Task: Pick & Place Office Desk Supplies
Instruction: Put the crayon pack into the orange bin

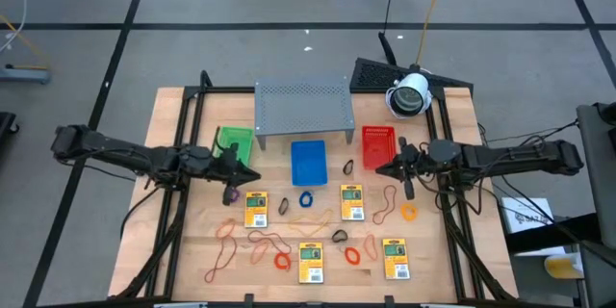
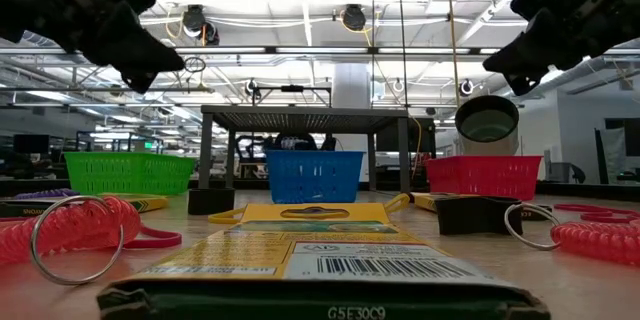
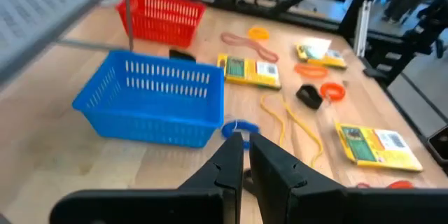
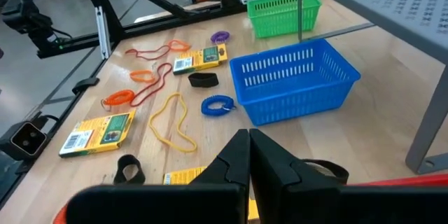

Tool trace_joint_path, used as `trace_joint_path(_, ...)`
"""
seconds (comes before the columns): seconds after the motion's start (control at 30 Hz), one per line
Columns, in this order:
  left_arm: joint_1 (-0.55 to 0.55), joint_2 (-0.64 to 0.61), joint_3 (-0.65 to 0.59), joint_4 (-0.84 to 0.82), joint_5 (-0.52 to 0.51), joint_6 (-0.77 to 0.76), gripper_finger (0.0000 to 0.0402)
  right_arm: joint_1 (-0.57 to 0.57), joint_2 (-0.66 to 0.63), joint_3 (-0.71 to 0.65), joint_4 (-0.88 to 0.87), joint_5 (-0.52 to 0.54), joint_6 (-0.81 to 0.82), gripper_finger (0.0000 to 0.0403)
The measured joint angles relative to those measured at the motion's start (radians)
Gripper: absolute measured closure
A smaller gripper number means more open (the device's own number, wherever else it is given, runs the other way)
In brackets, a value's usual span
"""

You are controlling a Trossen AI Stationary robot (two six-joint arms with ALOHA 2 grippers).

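**deskbot_fan:** Where are the arms? Holding anything?

**trayguy:** Nope. The left gripper (image 1: pixel 231 164) hangs over the table just beside the green tray (image 1: pixel 234 141), fingers nearly pinched together with nothing between them. The right gripper (image 1: pixel 404 168) is in front of the red tray (image 1: pixel 377 144), clenched tight and empty too.

**deskbot_fan:** And the supplies?

**trayguy:** All loose on the wood. Four yellow packets (image 1: pixel 255 209) are spread across the front half, with orange rubber bands (image 1: pixel 223 234) tangled toward the left. A blue ring (image 1: pixel 306 198) lies just in front of the blue tray (image 1: pixel 308 161), a purple ring (image 1: pixel 231 195) sits near the left gripper, and an orange ring (image 1: pixel 409 211) near the right one. A dark clip (image 1: pixel 347 166) lies between the blue and red trays. The grey shelf (image 1: pixel 301 106) stands behind the trays.
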Motion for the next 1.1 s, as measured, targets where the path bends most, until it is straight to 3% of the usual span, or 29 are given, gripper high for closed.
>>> trace_joint_path(0.23, 0.0, 0.071, 0.0, 0.052, 0.0, -0.009, 0.0369, 0.0, 0.044, 0.0, 0.002, -0.01, 0.053, 0.0403)
trace_joint_path(0.47, 0.0, 0.075, 0.0, 0.097, -0.007, -0.008, 0.0369, 0.011, 0.177, 0.0, 0.099, -0.176, 0.125, 0.0403)
trace_joint_path(0.67, 0.0, 0.075, 0.001, 0.115, -0.008, -0.007, 0.0369, 0.037, 0.318, 0.0, 0.32, -0.09, 0.059, 0.0394)
trace_joint_path(0.8, 0.0, 0.075, 0.001, 0.114, -0.007, -0.03, 0.0369, 0.038, 0.374, 0.001, 0.402, -0.07, 0.056, 0.036)
trace_joint_path(1.1, 0.0, 0.075, 0.001, 0.114, -0.006, -0.028, 0.0369, 0.033, 0.484, 0.001, 0.41, -0.022, 0.07, 0.024)
